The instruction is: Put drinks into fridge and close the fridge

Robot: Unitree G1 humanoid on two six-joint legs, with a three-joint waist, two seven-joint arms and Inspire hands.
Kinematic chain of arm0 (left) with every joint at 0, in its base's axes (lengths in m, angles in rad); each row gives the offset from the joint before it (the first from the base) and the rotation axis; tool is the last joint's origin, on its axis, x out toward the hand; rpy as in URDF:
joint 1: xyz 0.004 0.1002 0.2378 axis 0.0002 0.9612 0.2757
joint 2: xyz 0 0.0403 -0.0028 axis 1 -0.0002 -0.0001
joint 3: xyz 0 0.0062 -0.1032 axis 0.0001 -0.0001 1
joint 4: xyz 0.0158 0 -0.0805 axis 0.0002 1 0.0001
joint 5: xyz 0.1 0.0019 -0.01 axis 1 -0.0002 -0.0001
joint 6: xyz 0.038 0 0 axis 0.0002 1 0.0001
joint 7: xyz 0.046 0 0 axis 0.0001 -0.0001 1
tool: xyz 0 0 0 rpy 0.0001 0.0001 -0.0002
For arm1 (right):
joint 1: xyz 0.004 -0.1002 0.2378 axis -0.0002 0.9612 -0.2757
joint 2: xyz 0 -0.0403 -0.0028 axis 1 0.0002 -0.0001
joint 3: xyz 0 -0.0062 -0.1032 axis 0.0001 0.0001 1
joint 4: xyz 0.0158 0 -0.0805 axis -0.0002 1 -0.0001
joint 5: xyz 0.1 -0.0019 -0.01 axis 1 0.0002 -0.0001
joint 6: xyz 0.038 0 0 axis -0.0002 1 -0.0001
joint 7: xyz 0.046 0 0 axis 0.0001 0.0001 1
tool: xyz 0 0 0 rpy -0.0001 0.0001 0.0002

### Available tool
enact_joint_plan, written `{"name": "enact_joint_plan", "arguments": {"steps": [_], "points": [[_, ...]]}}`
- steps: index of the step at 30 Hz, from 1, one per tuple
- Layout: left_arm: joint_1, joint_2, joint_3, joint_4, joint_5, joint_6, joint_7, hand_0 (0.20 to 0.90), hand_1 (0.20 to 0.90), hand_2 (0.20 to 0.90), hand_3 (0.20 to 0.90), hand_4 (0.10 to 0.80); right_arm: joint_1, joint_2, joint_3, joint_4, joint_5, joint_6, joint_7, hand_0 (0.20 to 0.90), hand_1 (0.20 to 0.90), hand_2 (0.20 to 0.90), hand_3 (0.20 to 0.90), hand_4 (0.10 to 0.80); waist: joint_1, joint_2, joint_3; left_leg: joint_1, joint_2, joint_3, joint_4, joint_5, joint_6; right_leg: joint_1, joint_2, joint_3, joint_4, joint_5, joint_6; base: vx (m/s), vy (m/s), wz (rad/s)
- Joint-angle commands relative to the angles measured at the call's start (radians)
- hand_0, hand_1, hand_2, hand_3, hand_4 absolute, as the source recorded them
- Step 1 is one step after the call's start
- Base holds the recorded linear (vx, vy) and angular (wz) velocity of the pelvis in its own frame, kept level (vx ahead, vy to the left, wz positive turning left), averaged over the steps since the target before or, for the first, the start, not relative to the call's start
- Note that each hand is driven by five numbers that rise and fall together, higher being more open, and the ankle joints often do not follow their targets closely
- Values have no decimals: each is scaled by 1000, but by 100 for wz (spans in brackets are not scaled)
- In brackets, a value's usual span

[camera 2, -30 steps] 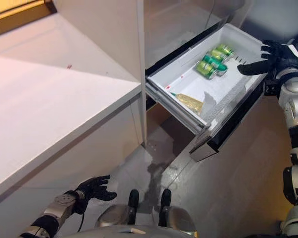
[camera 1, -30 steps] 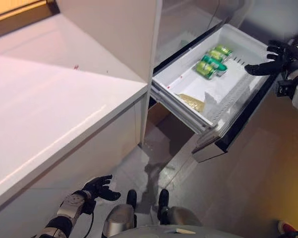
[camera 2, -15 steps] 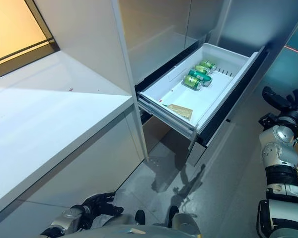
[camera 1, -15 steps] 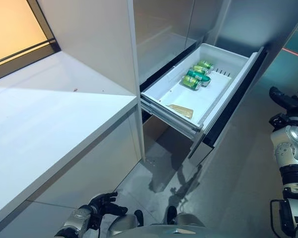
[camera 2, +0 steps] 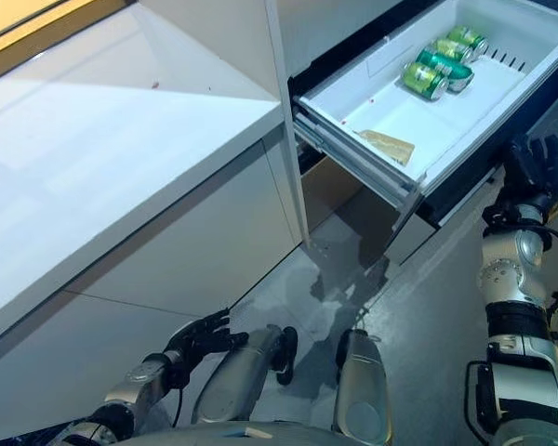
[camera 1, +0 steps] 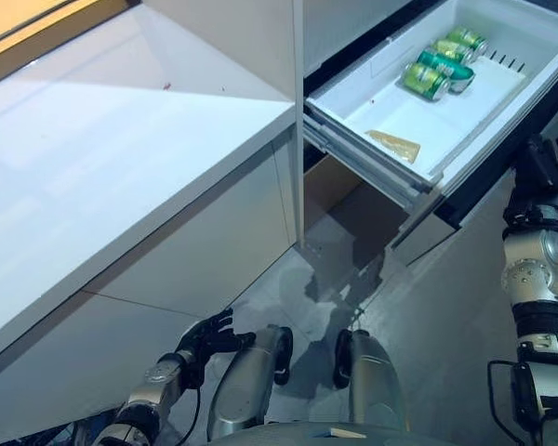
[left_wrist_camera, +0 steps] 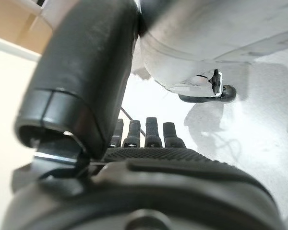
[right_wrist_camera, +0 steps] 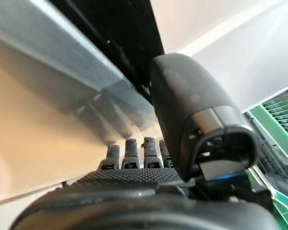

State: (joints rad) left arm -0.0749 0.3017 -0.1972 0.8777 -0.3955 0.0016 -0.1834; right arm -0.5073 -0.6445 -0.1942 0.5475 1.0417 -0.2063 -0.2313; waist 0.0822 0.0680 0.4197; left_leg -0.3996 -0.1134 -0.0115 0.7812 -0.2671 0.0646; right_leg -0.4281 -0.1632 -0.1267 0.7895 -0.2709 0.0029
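Green cans (camera 1: 437, 63) lie together at the far end of the open white fridge drawer (camera 1: 400, 110). My right hand (camera 2: 530, 165) is held up, open and empty, just beside the drawer's dark front panel (camera 2: 465, 190); I cannot tell whether it touches it. In the right wrist view its fingers (right_wrist_camera: 134, 153) are straight and point at the panel's shiny front face. My left hand (camera 1: 207, 334) hangs low by the floor, open and empty, and its straight fingers (left_wrist_camera: 146, 132) show in the left wrist view.
A flat yellowish packet (camera 1: 393, 144) lies in the drawer's near part. A long white counter (camera 1: 121, 158) runs along the left, with a tall white cabinet wall (camera 1: 251, 37) between it and the fridge. Grey floor (camera 1: 446, 316) lies under the drawer.
My right hand left the drawer's far rim, dropped away to the right, and now stands up beside the drawer's front. The view itself has shifted. The drawer stays open.
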Motion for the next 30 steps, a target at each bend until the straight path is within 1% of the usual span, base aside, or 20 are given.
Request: {"name": "enact_joint_plan", "arguments": {"steps": [1,8,10,15,17,19,23,25,28,30], "points": [[120,38,-35,27,55,18,70,900,900,900,900,800,-162,-7,71,-133,9,-16,162,900,900,900,900,800,73,-14,3,54,-47,-19,-57,-88,62,82,7,-68,106,-129,-89,-13,57,9],[132,38,-26,24,31,5,62,900,900,900,900,800,-251,7,133,-107,-9,-13,205,900,900,900,900,800,115,-2,14,53,-60,-50,-93,-53,50,87,-6,-92,119,-141,-92,21,54,14],[138,38,-22,20,23,7,60,900,900,900,900,800,-281,4,157,-91,-19,-10,232,900,900,900,900,800,138,1,12,67,-67,-72,-126,-35,45,105,-15,-107,112,-144,-91,59,65,17],[157,49,-13,28,14,3,47,900,900,900,900,800,-355,2,205,-26,-23,2,289,900,900,900,900,800,191,0,0,100,-68,-111,-199,4,29,158,-36,-154,82,-144,-80,78,56,29],[159,56,-9,27,21,8,40,900,900,900,900,800,-367,2,218,-23,-28,5,292,900,900,900,900,800,203,0,-2,106,-68,-121,-217,17,25,171,-42,-166,70,-140,-76,51,40,29],[166,63,-5,34,37,12,34,900,900,900,900,800,-381,10,239,-5,-30,14,314,900,900,900,900,800,223,-4,-10,125,-63,-140,-256,37,20,198,-50,-186,42,-130,-65,63,26,35],[170,76,2,66,89,10,19,900,900,900,900,800,-389,29,268,17,-57,23,339,900,900,900,900,800,244,-21,-20,160,-56,-163,-305,58,14,243,-48,-206,-18,-105,-48,58,-15,20],[170,86,-8,86,157,12,4,900,900,900,900,800,-393,34,296,32,-92,32,342,900,900,900,900,800,252,-39,-38,196,-44,-177,-354,70,10,289,-34,-214,-97,-80,-36,68,-53,16],[172,90,-23,92,199,11,-3,900,900,900,900,800,-385,29,310,30,-107,34,323,900,900,900,900,800,249,-53,-53,225,-35,-178,-388,76,8,324,-19,-213,-164,-57,-27,31,-36,7],[169,93,-35,87,235,6,-9,900,900,900,900,800,-373,24,308,26,-123,17,258,900,900,900,900,800,240,-69,-72,252,-24,-169,-418,79,7,350,-7,-207,-217,-38,-18,-33,-18,0]]}}
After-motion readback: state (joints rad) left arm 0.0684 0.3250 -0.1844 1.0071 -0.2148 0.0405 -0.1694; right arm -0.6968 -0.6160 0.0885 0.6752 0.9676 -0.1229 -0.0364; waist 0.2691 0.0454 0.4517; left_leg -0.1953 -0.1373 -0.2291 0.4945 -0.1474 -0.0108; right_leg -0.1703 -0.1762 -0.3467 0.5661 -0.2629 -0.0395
